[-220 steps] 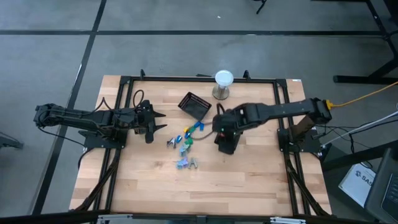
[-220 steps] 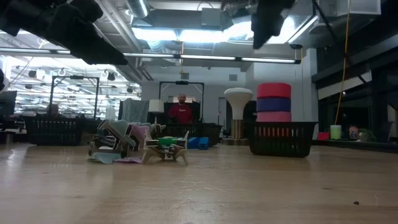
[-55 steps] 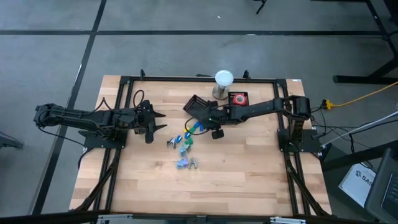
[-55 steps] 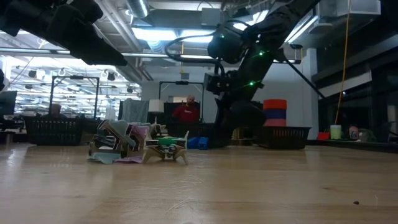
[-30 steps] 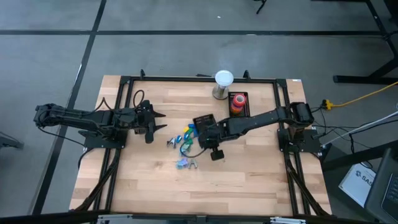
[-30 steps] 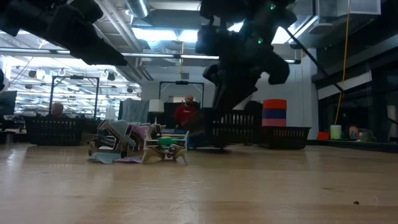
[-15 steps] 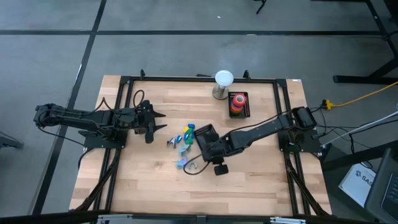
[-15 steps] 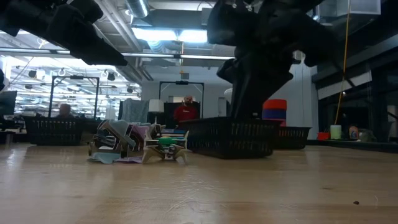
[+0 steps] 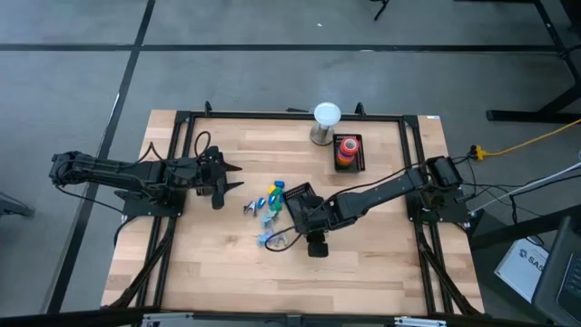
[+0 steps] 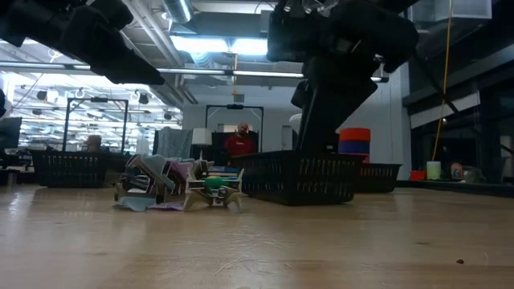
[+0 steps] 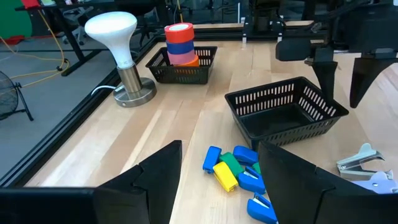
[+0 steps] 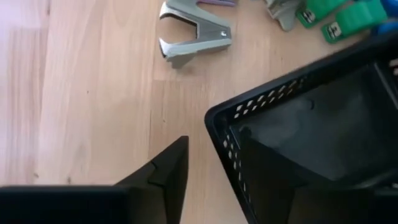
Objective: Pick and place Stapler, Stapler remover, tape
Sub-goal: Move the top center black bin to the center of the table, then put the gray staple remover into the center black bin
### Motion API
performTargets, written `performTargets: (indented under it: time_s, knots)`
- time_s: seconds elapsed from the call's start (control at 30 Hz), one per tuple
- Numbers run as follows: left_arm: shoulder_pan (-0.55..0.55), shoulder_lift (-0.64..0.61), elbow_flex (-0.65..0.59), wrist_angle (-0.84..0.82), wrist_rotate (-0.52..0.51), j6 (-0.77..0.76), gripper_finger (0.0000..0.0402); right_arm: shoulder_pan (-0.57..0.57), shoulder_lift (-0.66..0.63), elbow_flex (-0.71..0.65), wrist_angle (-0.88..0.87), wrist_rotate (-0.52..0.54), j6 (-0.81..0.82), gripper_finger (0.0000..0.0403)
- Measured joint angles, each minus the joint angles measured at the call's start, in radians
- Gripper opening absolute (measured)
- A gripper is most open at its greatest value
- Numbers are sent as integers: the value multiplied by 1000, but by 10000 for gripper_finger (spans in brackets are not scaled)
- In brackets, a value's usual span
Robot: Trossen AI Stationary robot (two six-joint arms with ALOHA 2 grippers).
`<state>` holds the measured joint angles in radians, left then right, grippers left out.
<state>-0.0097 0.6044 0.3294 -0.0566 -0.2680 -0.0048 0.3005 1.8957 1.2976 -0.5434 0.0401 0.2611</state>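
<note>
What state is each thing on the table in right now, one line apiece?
Empty black basket: upright on the table, nothing inside.
Right gripper: fingers apart, straddling the empty basket's rim.
Tape rolls: stacked in the far basket.
Staple remover: lying on the wood, free.
Blue and green blocky items: loose heap beside the empty basket.
Lamp: standing upright.
Left gripper: open, idle at the table's left.
</note>
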Motion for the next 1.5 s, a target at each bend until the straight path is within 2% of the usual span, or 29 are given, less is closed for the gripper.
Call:
performTargets:
  time_s: [0.2,0.4,0.63,0.77,1.27,1.5]
  knots:
    - [0,0,0,0,0,0,210,-2,0,0,26,1,-20,184]
    - [0,0,0,0,0,0,210,-2,0,0,164,1,-96,187]
    - [0,0,0,0,0,0,210,-2,0,0,335,20,-351,187]
    - [0,0,0,0,0,0,210,-2,0,0,368,20,-420,187]
    - [0,0,0,0,0,0,210,-3,0,0,349,22,-426,187]
    - [0,0,0,0,0,0,210,-4,0,0,339,166,-427,188]
